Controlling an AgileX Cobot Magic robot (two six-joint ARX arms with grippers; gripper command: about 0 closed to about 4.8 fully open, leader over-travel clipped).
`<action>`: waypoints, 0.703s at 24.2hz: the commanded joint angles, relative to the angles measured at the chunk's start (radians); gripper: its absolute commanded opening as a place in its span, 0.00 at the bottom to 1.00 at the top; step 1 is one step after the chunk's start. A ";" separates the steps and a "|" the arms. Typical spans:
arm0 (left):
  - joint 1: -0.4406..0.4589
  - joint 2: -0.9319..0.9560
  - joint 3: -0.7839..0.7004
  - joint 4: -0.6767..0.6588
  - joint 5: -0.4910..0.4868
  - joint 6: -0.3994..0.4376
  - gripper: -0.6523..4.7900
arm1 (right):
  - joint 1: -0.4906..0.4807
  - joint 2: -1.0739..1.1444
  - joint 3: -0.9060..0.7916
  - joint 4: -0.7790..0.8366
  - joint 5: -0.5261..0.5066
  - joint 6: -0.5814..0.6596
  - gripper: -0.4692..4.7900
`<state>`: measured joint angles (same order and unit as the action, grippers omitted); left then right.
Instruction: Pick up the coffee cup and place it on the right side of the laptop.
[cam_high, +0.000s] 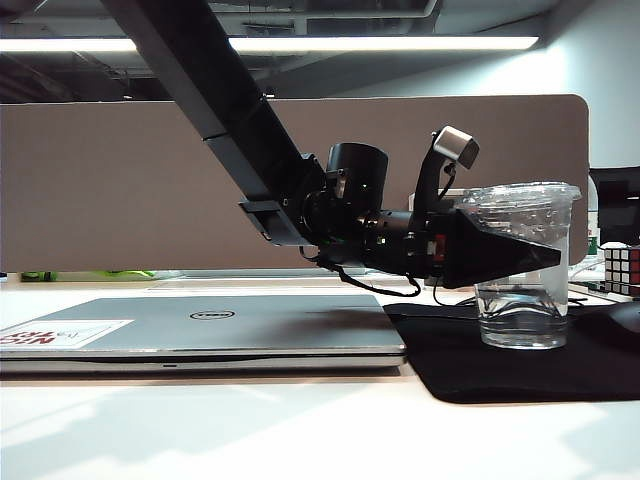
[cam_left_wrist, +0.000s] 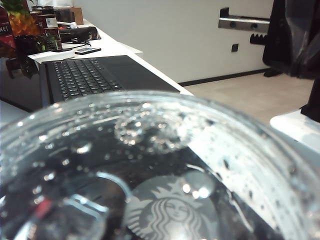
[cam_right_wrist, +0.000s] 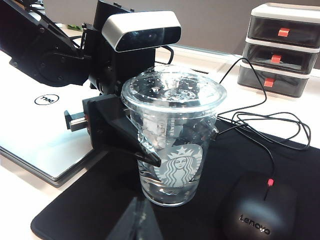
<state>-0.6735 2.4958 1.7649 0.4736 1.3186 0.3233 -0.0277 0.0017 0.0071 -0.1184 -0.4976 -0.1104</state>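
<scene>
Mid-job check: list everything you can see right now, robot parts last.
coffee cup: one, clear plastic with lid, standing on the black mat right of the laptop
laptop: one, silver-grey, closed, left of the mat
black mat: one, black, beside the laptop
mouse: one, black, on the mat near the cup
drawer unit: one, grey, three drawers, behind the mat
Rubik's cube: one, multicoloured, right edge of the exterior view
open laptop: one, black, on a far desk
left gripper: black, fingers either side of the cup, closed on its wall
right gripper: black, only a tip showing, closed on nothing
</scene>
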 joint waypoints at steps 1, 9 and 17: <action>-0.002 -0.008 0.001 -0.002 -0.006 0.010 0.81 | 0.001 -0.001 -0.006 0.018 -0.002 -0.003 0.09; 0.000 -0.008 0.001 -0.003 0.002 0.011 1.00 | 0.001 -0.001 -0.006 0.018 -0.002 -0.003 0.09; 0.024 -0.008 0.001 -0.014 0.043 0.010 1.00 | 0.001 -0.001 -0.006 0.017 -0.002 -0.003 0.09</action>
<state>-0.6567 2.4954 1.7657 0.4664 1.3441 0.3286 -0.0277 0.0017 0.0071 -0.1184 -0.4976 -0.1101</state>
